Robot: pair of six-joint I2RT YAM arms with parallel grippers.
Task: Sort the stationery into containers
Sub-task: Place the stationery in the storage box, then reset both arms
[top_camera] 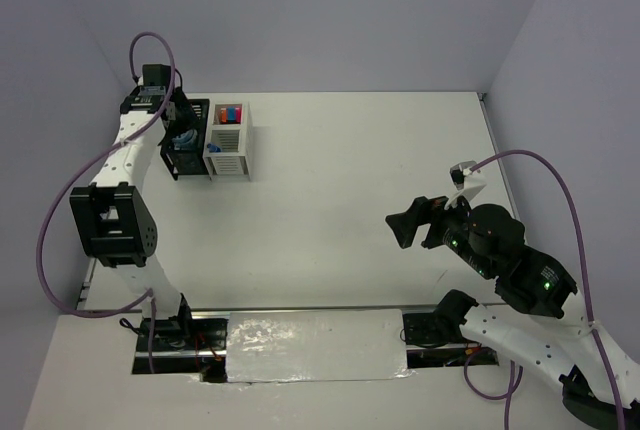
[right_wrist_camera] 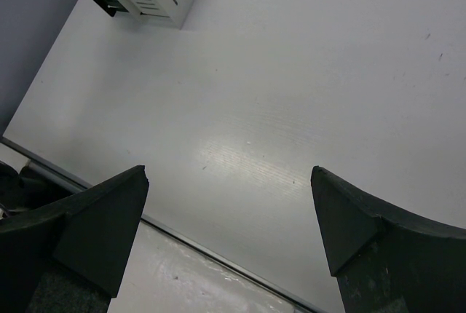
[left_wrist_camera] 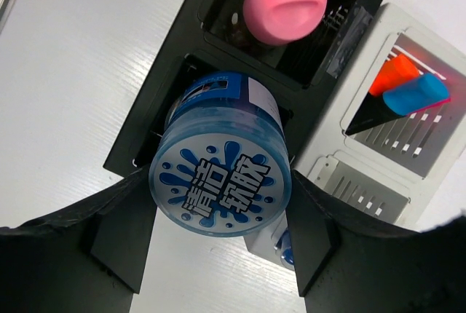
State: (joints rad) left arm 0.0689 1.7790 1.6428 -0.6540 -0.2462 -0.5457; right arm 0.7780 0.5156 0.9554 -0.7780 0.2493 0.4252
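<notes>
My left gripper (left_wrist_camera: 218, 215) is shut on a round light-blue patterned tin (left_wrist_camera: 220, 185), held over the near compartment of the black slatted box (left_wrist_camera: 138, 135). Its blue body points down at that compartment right beneath it. The pink-capped bottle (left_wrist_camera: 284, 0) stands in the black box's far compartment. The white box (left_wrist_camera: 342, 175), joined to the black one, holds the orange-capped (left_wrist_camera: 393, 71) and blue-capped (left_wrist_camera: 415, 94) highlighters. A blue cap (left_wrist_camera: 286, 251) peeks from its near compartment. My right gripper (right_wrist_camera: 229, 211) is open and empty over bare table, far from the boxes (top_camera: 212, 140).
The two boxes stand at the table's far left, close to the left wall (top_camera: 60, 70). A metal strip (top_camera: 310, 345) runs along the near edge between the arm bases. My right arm (top_camera: 500, 250) hovers at the right side.
</notes>
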